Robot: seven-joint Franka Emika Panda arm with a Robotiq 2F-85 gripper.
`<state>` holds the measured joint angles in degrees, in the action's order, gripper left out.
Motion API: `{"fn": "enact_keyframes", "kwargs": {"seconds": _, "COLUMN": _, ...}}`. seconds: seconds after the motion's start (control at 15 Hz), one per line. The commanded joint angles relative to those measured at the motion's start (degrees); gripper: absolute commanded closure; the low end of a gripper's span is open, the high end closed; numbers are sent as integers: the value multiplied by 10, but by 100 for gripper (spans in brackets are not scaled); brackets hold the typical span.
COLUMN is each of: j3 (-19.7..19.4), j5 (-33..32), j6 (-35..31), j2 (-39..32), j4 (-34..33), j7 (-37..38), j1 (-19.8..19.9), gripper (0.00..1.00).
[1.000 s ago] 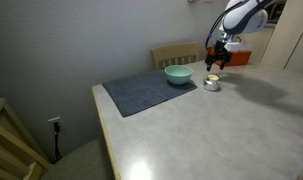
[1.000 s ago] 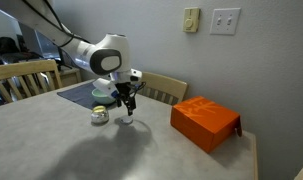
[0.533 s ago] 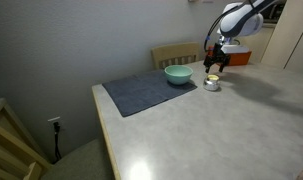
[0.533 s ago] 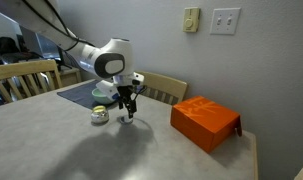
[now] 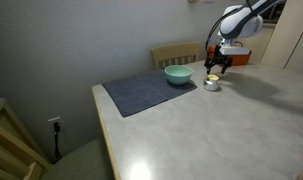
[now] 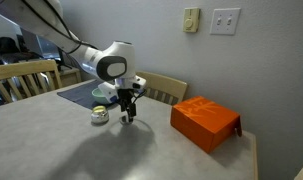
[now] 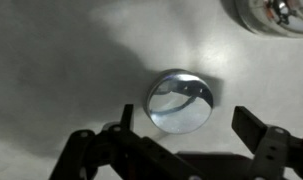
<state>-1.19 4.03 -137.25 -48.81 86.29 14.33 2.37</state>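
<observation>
While hand (image 7: pixel 183 128) hangs open, round metal lid (image 7: pixel 181 98), flat

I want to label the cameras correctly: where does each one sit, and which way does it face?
Exterior view: high off a corner of the table, looking across the grey mat and bowl to the arm at the far edge.
Exterior view: low beside the table, facing the wall; arm, orange box.
Wrist view: straight down; open fingers flank a round shiny disc.
Shared: both exterior views show the bowl and small jar.
</observation>
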Motion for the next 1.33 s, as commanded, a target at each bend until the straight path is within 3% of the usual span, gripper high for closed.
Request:
{"fn": "enact_keyframes", "kwargs": {"seconds": 0.0, "j3": -18, "j5": 9, "j6": 5, "j2": -13, "j4": -7, "j7": 28, "j1": -12, "gripper": 0}}
{"fn": "enact_keyframes", "kwargs": {"seconds": 0.67, "j3": -69, "j5": -15, "j6": 9, "j2": -47, "j4": -30, "j7": 120, "j1": -69, "gripper": 0}}
{"fn": "enact_keyframes", "kwargs": {"seconds": 1.27, "j3": -66, "j5": -8, "j6": -12, "j2": -48, "j4": -29, "j7": 116, "j1": -63, "gripper": 0}}
